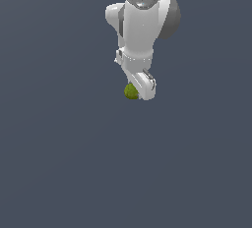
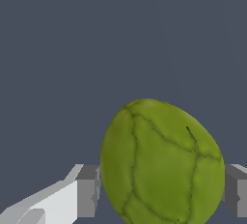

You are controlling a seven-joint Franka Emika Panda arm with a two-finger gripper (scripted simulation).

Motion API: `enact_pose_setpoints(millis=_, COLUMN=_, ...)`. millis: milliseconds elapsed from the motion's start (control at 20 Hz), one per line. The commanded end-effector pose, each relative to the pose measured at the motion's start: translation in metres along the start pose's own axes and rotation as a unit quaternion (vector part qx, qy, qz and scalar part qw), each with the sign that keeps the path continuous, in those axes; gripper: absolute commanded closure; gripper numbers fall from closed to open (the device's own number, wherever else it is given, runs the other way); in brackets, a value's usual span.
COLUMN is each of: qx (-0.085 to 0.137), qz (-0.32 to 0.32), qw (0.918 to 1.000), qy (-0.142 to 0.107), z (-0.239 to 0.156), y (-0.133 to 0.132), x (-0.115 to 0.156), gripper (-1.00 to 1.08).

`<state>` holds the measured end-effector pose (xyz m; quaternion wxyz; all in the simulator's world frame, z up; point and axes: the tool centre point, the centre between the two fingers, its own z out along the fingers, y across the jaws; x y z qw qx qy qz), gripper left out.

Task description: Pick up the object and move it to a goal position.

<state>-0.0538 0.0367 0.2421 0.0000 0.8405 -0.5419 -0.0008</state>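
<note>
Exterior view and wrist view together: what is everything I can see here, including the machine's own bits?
Olive-green lumpy object: one, green with darker cracked lines, between the gripper's two fingers; in the exterior view it peeks out at the gripper's tip.
Floor: one, plain dark grey-blue, filling the background of both views.
Robot arm: one, white with grey joints, reaching in from the top of the exterior view.
Gripper: one, white body with grey fingers on either side of the object, apparently closed on it.
</note>
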Motion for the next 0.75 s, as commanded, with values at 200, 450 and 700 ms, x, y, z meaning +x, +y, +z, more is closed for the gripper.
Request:
enact_pose_setpoints(millis=200, qx=0.0, qz=0.0, qw=1.0, qy=0.001, z=-0.045, y=0.011, x=-0.02, gripper=1.08)
enact_pose_setpoints(millis=450, qx=0.0, qz=0.0, qw=1.0, qy=0.001, z=-0.066, y=0.015, x=-0.029, gripper=1.08)
enact_pose_setpoints(millis=700, qx=0.0, qz=0.0, qw=1.0, qy=0.001, z=-0.073, y=0.016, x=-0.033, gripper=1.08)
